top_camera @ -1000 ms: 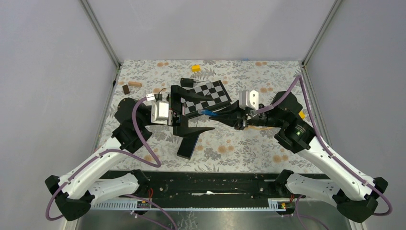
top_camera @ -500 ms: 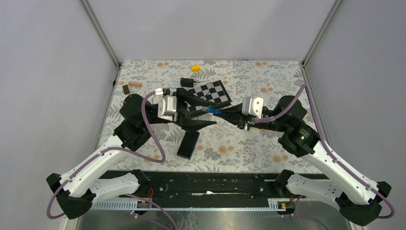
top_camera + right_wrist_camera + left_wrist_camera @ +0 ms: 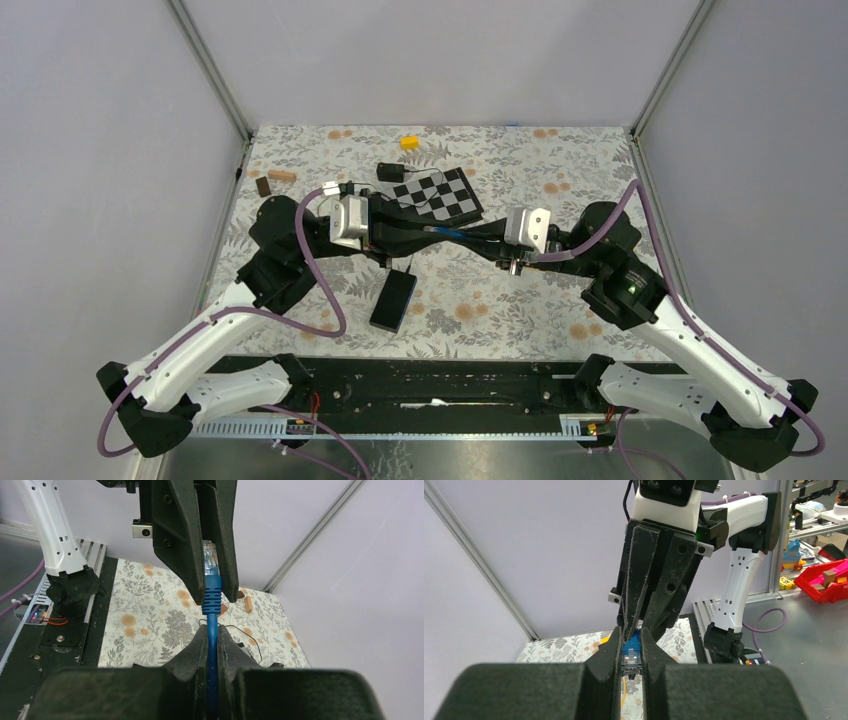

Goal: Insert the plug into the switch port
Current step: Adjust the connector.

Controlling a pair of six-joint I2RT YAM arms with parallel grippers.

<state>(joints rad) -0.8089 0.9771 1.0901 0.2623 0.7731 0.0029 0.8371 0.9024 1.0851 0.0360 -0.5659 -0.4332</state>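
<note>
Plug [image 3: 211,577] in L claw [image 3: 630,642], R claw [image 3: 212,637]

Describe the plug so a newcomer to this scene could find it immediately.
Look over the floral table, on the near side of the black-and-white checkerboard, where the left arm and right arm meet tip to tip. Pinched between both sets of jaws is the plug: a clear connector with a bright blue boot and cable. That blue stands out against the black jaws around it.
</note>
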